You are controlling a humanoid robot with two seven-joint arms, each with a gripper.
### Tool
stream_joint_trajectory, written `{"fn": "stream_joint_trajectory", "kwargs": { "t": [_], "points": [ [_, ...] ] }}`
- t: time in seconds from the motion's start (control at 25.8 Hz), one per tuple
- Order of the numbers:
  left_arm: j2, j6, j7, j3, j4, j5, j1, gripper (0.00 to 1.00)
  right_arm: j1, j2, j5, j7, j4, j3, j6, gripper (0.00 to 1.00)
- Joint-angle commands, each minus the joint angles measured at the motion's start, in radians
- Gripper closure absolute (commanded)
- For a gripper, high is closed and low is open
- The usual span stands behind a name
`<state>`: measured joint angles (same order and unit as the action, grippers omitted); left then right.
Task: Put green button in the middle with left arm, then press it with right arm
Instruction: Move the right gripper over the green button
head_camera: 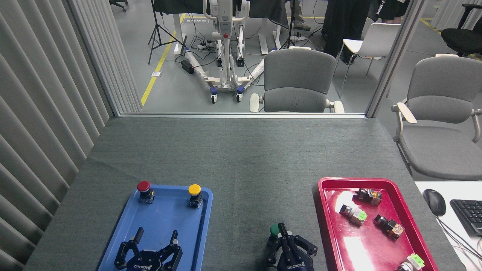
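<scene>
The green button [275, 230] stands upright on the bare dark grey tabletop [241, 165], between the two trays near the front edge. My right gripper [283, 230] is shut, its fingers brought together into a point that overlaps the right side of the green cap and hides part of it. Whether the tips touch the cap cannot be told. My left gripper [156, 237] is open over the front of the blue tray [165, 214], holding nothing, well left of the button.
A red-capped switch [144, 190] and a yellow-capped switch [195, 194] stand at the back of the blue tray. The red tray [327, 222] on the right holds several small parts. A mouse [433, 201] and keyboard [469, 214] lie beyond it.
</scene>
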<state>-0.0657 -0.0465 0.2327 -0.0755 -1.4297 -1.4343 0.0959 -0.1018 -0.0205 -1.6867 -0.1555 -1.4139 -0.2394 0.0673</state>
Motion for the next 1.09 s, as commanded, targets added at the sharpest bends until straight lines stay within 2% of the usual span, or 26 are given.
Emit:
{"fn": "stream_joint_trajectory", "kwargs": {
  "t": [0.0, 0.23, 0.39, 0.5, 0.62, 0.66, 0.74, 0.78, 0.89, 1.05],
  "points": [
    [-0.003, -0.001, -0.003, 0.003, 0.003, 0.002, 0.002, 0.01, 0.007, 0.001, 0.002, 0.008, 0.038, -0.004, 0.016, 0.94],
    [-0.003, -0.001, -0.001, 0.022, 0.012, 0.003, 0.005, 0.01, 0.03, -0.001, 0.012, 0.01, 0.101, -0.004, 0.012, 0.94],
    [-0.003, -0.001, -0.001, 0.023, 0.009, 0.005, 0.005, 0.01, 0.03, 0.001, 0.024, 0.004, 0.098, -0.004, 0.016, 0.93],
    [-0.002, -0.001, -0.001, 0.025, 0.003, 0.008, 0.005, 0.01, 0.03, 0.004, 0.044, -0.015, 0.049, 0.0, 0.028, 0.91],
    [-0.003, -0.001, -0.001, 0.031, -0.003, 0.009, 0.001, 0.01, 0.03, 0.005, 0.065, -0.073, 0.001, 0.003, 0.058, 0.74],
    [-0.003, -0.001, -0.001, 0.036, -0.005, 0.009, 0.001, 0.01, 0.03, 0.005, 0.067, -0.087, -0.01, 0.005, 0.065, 0.59],
    [-0.003, -0.003, -0.001, 0.046, -0.024, 0.009, 0.002, 0.01, 0.03, 0.005, 0.074, -0.092, -0.028, 0.008, 0.091, 0.11],
    [-0.003, -0.003, -0.001, 0.051, -0.04, 0.009, 0.005, 0.01, 0.028, 0.004, 0.078, -0.092, -0.033, 0.009, 0.106, 0.03],
    [-0.008, -0.01, -0.001, 0.082, -0.089, 0.011, 0.028, 0.01, 0.022, -0.006, 0.081, -0.093, -0.036, 0.014, 0.12, 0.01],
    [-0.008, -0.044, -0.001, 0.118, -0.095, 0.011, 0.031, 0.01, 0.001, -0.013, 0.128, -0.095, -0.037, 0.071, 0.114, 0.01]
  ]
}}
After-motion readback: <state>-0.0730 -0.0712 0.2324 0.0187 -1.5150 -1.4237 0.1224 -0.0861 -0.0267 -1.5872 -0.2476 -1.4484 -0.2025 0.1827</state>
